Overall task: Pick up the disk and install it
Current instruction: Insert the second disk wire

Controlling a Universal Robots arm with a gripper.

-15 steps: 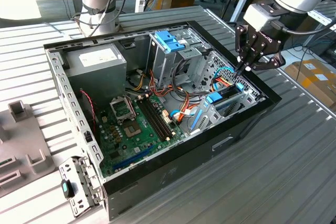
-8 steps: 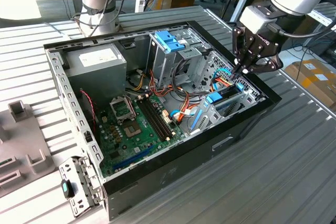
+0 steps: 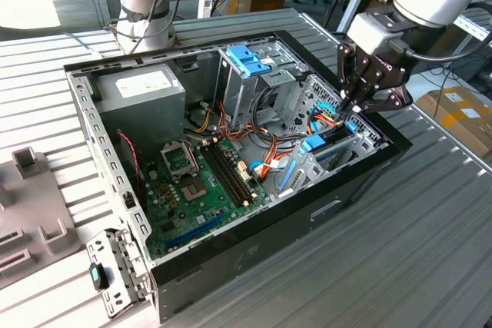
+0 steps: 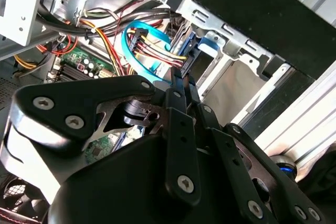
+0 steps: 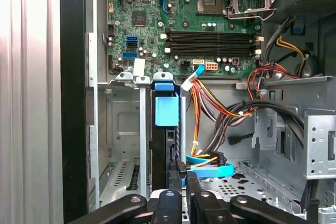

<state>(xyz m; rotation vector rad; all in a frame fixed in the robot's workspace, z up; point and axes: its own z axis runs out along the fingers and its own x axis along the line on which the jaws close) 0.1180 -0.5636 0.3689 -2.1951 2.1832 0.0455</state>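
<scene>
First wrist view: disk [image 5: 167, 129] sat edge-up in bay; gripper [image 5: 179, 178] fingers clenched at its 6 o'clock, w/ cables [image 5: 210, 166] adjacent.

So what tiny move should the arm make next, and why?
Probably a gentle push to seat the disk: it already stands on edge in the drive bay, and the gripper sits right at its end, beside the cables.
</scene>
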